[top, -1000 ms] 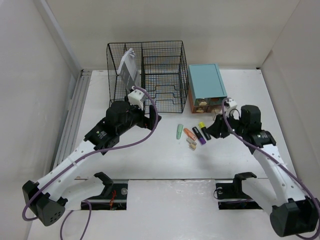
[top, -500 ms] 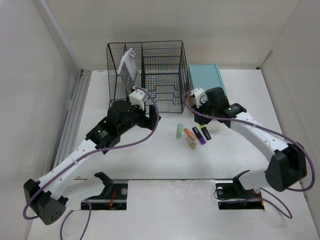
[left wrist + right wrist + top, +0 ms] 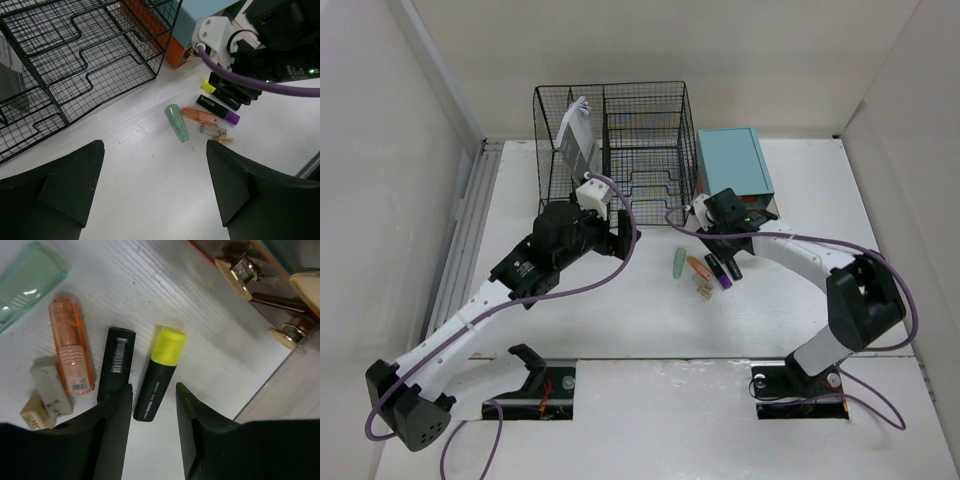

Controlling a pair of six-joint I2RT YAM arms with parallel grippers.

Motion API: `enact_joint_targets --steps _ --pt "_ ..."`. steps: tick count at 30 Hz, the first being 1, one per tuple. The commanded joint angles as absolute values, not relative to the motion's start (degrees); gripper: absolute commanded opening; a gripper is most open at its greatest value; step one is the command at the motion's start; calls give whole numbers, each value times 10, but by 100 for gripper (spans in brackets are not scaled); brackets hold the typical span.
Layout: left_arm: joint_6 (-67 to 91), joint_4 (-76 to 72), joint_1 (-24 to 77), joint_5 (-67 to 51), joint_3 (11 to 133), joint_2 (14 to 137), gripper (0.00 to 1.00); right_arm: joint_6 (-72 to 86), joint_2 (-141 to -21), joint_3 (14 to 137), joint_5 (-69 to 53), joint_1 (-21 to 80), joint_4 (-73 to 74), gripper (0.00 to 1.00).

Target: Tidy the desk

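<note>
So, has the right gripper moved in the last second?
Yes. The right gripper came down in front of the teal drawer box, jaws open over the yellow highlighter.

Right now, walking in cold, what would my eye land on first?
Probably the right gripper, its open fingers poised either side of a yellow-capped highlighter in a little row of markers at the middle of the white desk. Behind it, a tall black wire organizer and a teal drawer box stand side by side at the far edge.
</note>
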State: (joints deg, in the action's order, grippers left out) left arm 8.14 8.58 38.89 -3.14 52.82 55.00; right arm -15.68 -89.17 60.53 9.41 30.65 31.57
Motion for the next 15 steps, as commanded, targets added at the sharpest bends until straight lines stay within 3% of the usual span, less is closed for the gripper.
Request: enact_joint_targets --steps 1,15 --pt "76 65 389 -29 530 523 81 -146 -917 618 139 305 308 46" --pt "76 65 389 -40 530 518 81 -135 -998 641 144 276 318 47"
